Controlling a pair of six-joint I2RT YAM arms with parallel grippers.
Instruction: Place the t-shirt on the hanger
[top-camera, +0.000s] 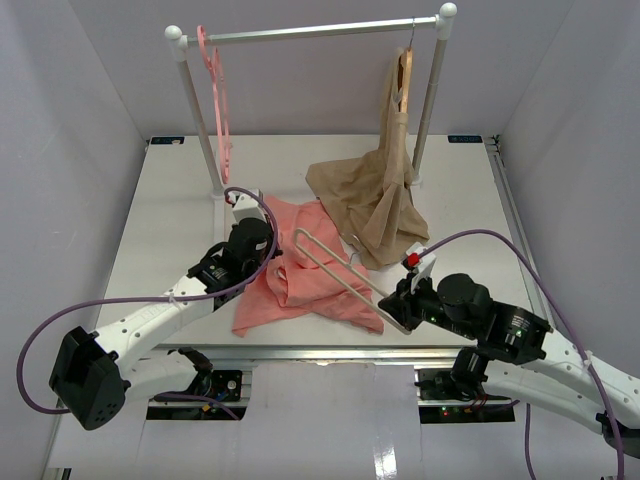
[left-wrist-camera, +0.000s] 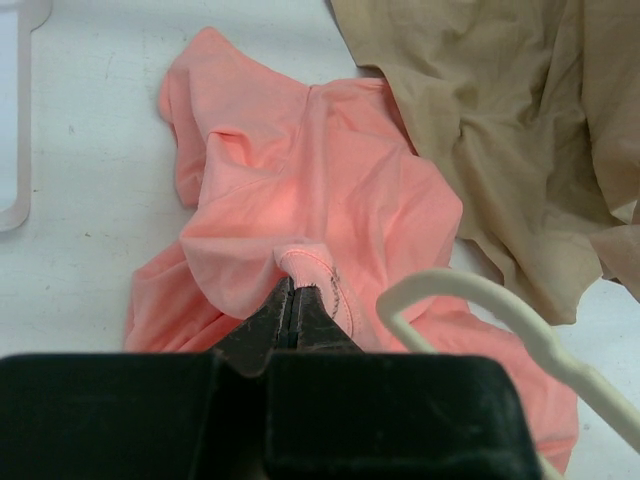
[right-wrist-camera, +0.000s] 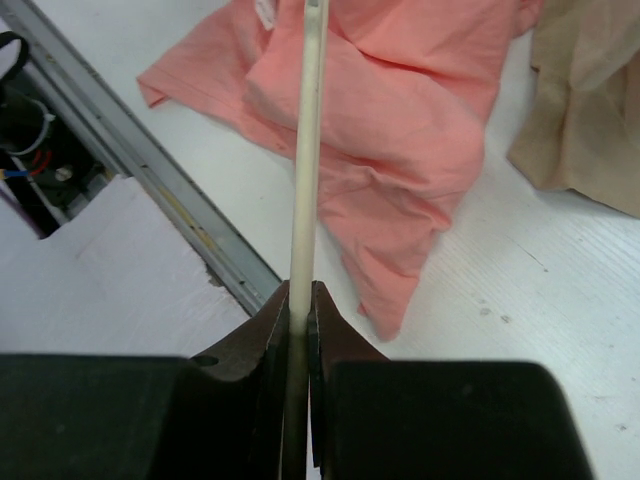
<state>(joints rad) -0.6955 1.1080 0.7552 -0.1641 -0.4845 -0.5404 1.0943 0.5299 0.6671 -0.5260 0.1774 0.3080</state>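
The t-shirt is pinched by left gripper, clear only wrist-side.

A white table is seen filling the middle, boxed in by plain pale grey walls at nine, twelve and three o'clock. A white-knobbed clothes rail is stood at twelve o'clock. Soft, even light is cast throughout.

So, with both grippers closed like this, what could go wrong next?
1. The left gripper pinches only a small fold of the t-shirt; the fabric may slip out when lifted.
2. The right gripper holds the hanger by one thin bar, so it could twist in the grip.
3. The beige garment lies against the t-shirt and might be dragged along.
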